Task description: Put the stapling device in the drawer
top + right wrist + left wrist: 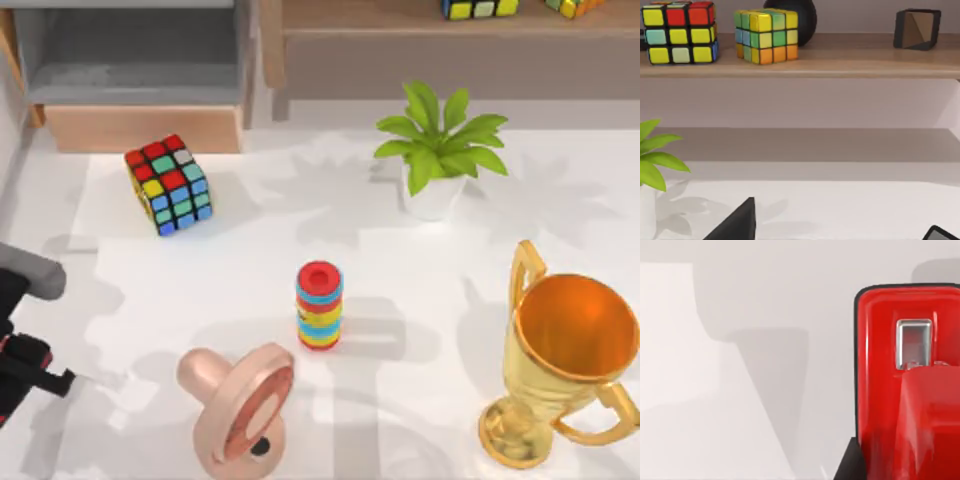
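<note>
My left gripper (25,365) sat at the table's left edge, near the front, with the red stapler (910,385) close against it in the left wrist view; I could not tell whether my fingers pinched it. The drawer (145,128) stood open at the back left, grey inside bare. By my judgement, carrying and dropping remained. My right arm idled, facing the shelf (800,67).

Glossy red stapling device (910,380) close over white table; grey-lined drawer (140,75) open, far-left.
</note>
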{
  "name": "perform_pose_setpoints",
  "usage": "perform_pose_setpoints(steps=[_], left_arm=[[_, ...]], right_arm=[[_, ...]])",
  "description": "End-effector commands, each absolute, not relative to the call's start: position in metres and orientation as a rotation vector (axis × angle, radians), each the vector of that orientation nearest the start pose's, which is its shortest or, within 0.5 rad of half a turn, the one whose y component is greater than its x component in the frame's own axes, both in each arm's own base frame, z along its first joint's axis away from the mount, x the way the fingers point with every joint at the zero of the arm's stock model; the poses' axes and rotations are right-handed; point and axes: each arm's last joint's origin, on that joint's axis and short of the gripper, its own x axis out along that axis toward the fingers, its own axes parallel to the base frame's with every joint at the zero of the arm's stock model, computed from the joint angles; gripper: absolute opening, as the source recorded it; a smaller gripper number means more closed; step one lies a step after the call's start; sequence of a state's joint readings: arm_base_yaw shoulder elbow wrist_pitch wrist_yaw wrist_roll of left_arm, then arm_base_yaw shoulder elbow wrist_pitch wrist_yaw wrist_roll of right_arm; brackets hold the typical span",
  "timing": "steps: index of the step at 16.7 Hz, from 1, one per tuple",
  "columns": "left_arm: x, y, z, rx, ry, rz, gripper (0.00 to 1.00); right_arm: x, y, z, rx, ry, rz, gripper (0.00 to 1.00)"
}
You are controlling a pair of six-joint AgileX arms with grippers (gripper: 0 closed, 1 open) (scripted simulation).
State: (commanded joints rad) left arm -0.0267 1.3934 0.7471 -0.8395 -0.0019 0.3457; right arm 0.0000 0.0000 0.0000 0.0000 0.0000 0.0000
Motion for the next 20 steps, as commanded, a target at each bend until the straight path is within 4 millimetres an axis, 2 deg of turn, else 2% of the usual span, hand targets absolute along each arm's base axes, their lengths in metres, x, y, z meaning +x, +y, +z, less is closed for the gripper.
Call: perform_pose_setpoints(steps=[3,6,9,12,14,16,20], left_arm=[[0.253,0.004,0.194,0.286,1.316,-0.214,0.00],[0.295,0.021,0.239,0.269,1.148,-0.132,0.00],[0.337,0.048,0.279,0.249,1.019,-0.036,0.00],[0.376,0.083,0.300,0.226,0.960,0.056,0.00],[0.399,0.108,0.299,0.208,0.964,0.101,0.00],[0.420,0.131,0.285,0.188,1.002,0.126,0.00],[0.447,0.159,0.232,0.139,1.160,0.109,0.00]], right_arm=[[0.106,-0.001,0.160,0.000,0.000,0.000,1.00],[0.106,-0.001,0.160,0.000,0.000,0.000,1.00],[0.106,-0.001,0.160,0.000,0.000,0.000,1.00],[0.106,-0.001,0.160,0.000,0.000,0.000,1.00],[0.106,-0.001,0.160,0.000,0.000,0.000,1.00],[0.106,-0.001,0.160,0.000,0.000,0.000,1.00],[0.106,-0.001,0.160,0.000,0.000,0.000,1.00]])
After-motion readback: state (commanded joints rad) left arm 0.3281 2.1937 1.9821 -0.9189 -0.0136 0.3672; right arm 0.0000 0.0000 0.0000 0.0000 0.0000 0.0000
